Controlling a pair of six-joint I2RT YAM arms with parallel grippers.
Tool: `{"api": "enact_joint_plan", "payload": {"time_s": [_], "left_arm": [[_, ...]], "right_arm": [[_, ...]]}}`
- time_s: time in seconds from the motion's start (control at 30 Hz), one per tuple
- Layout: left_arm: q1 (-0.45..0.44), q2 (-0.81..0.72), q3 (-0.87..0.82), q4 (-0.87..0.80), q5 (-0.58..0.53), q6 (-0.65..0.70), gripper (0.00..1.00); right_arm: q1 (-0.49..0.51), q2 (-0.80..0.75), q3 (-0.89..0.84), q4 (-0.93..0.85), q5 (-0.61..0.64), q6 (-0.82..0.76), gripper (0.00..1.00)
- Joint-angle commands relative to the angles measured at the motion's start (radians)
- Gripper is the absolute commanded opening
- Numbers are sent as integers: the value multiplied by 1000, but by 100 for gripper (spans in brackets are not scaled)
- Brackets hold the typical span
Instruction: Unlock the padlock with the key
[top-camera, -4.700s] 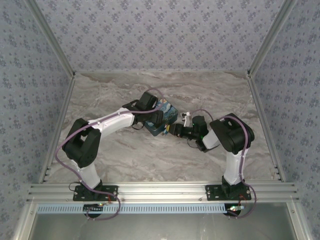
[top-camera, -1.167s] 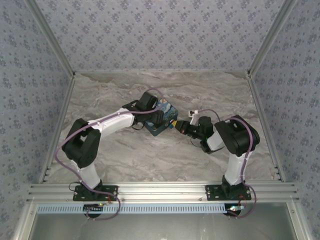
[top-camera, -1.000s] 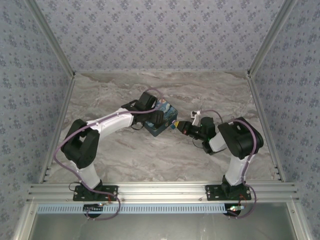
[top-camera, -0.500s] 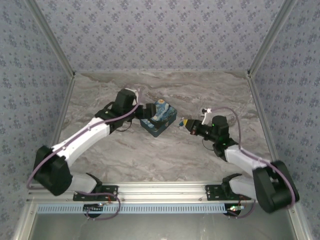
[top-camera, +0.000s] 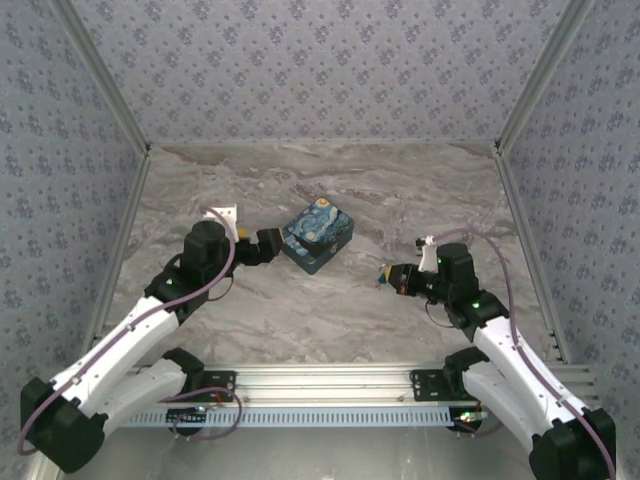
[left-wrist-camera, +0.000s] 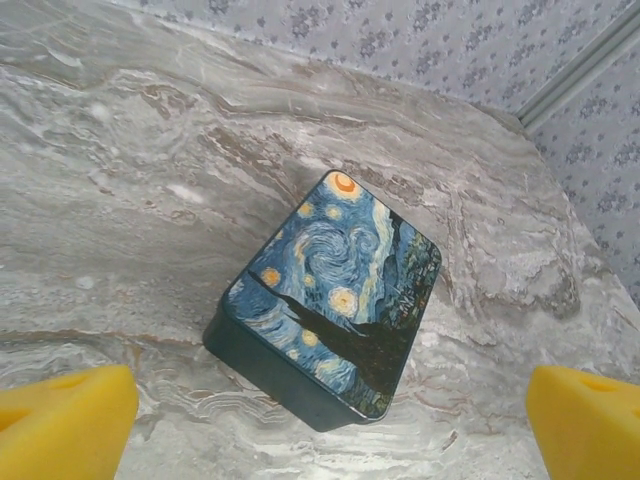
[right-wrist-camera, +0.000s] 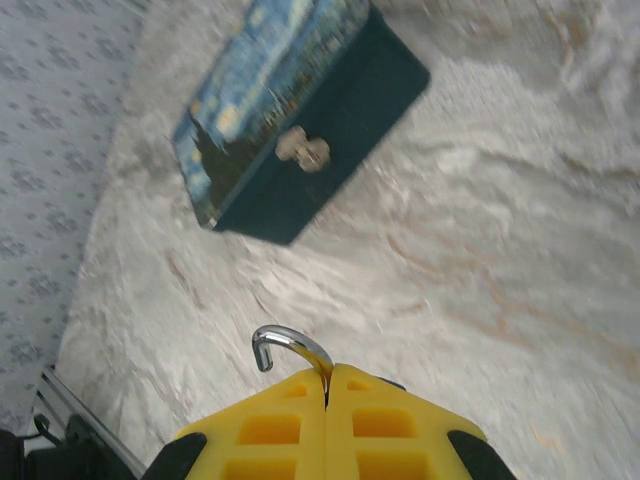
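Two yellow fingers (right-wrist-camera: 270, 425) of my right hand (right-wrist-camera: 327, 385) are pressed together on the padlock (right-wrist-camera: 292, 344). Only its thin, shiny shackle shows, a hooked curve with one free end poking out between them; its body is hidden. Beyond, on the tabletop (right-wrist-camera: 480, 250), sits the painted box (right-wrist-camera: 300, 110), pale latch (right-wrist-camera: 303, 150) facing me. My left hand (left-wrist-camera: 325, 400) is spread wide, short of the box.

One box (top-camera: 318, 233), one padlock (right-wrist-camera: 292, 336), two tools (top-camera: 268, 244) (top-camera: 388, 275)
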Motion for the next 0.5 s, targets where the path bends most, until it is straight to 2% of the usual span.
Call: {"api": "enact_joint_plan", "payload": {"time_s": [0.0, 0.23, 0.47], "left_arm": [[8, -44, -31, -33, -33, -3, 99], [8, -106, -77, -52, -48, -16, 99], [7, -144, -82, -85, -54, -20, 99]], "right_arm": [[6, -10, 50, -212, -6, -29, 3], [43, 24, 69, -296, 32, -23, 2], [112, 151, 86, -284, 59, -35, 2]]}}
